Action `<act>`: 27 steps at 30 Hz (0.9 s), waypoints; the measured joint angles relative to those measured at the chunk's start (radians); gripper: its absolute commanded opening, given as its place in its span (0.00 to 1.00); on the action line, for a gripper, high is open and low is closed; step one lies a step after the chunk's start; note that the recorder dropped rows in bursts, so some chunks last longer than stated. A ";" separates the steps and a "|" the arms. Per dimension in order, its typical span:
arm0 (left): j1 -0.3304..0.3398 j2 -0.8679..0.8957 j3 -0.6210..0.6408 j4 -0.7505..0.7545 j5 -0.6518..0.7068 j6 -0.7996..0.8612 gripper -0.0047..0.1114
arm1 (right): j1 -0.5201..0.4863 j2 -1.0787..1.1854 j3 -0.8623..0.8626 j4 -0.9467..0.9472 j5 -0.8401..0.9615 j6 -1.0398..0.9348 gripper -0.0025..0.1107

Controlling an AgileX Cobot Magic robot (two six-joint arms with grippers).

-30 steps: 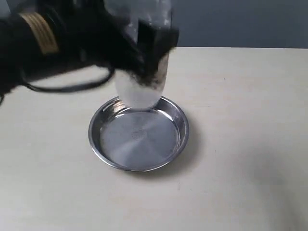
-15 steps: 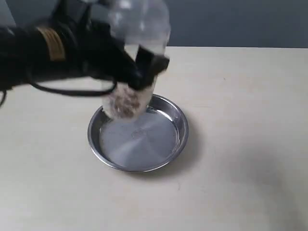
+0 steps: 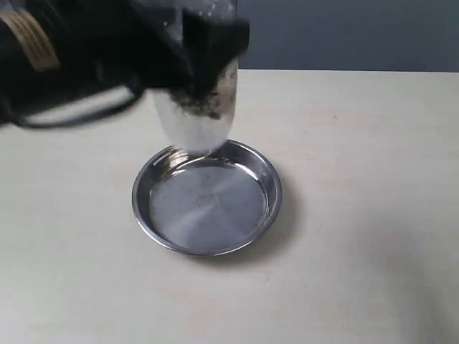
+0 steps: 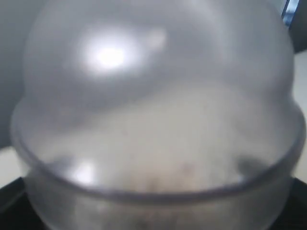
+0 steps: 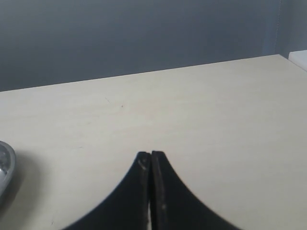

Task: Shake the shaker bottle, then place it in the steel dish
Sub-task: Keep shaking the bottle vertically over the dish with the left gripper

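Observation:
My left gripper [image 3: 204, 54] is shut on the shaker bottle [image 3: 195, 118], holding it in the air above the far rim of the steel dish [image 3: 267, 179]. The bottle is blurred by motion, with brownish-white grains showing in its lower part. Its frosted dome [image 4: 153, 96] fills the left wrist view and the jaws show at both lower corners there. The dish sits on the table with nothing in it. My right gripper [image 5: 151, 155] is shut and holds nothing, well above bare table. The dish's rim [image 5: 4, 165] just shows at the edge of the right wrist view.
The pale wooden table [image 3: 358, 215] stretches around the dish on all sides. A dark grey wall [image 3: 344, 32] runs behind the table's far edge. The left arm [image 3: 43, 57] and its black cable reach in from the left.
The left gripper has swung the bottle up and to the right, from tilted low over the dish's left rim to higher over its far rim. The dish has stayed put.

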 measured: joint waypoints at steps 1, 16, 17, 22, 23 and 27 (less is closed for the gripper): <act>0.004 0.031 0.022 -0.007 0.060 -0.002 0.04 | 0.000 0.000 0.000 0.000 0.000 0.000 0.01; 0.006 -0.057 -0.020 -0.018 0.129 0.045 0.04 | 0.000 0.000 0.000 0.000 0.000 0.000 0.01; 0.006 -0.074 -0.020 -0.018 0.087 0.047 0.04 | 0.000 0.000 0.000 0.000 0.000 0.000 0.01; 0.006 0.000 0.070 -0.053 0.129 0.041 0.04 | 0.000 0.000 0.000 0.000 0.000 0.000 0.01; 0.006 -0.005 0.058 -0.047 0.177 0.046 0.04 | 0.000 0.000 0.000 0.000 0.000 0.000 0.01; 0.006 -0.102 -0.022 -0.038 0.088 0.064 0.04 | 0.000 0.000 0.000 0.000 0.000 0.000 0.01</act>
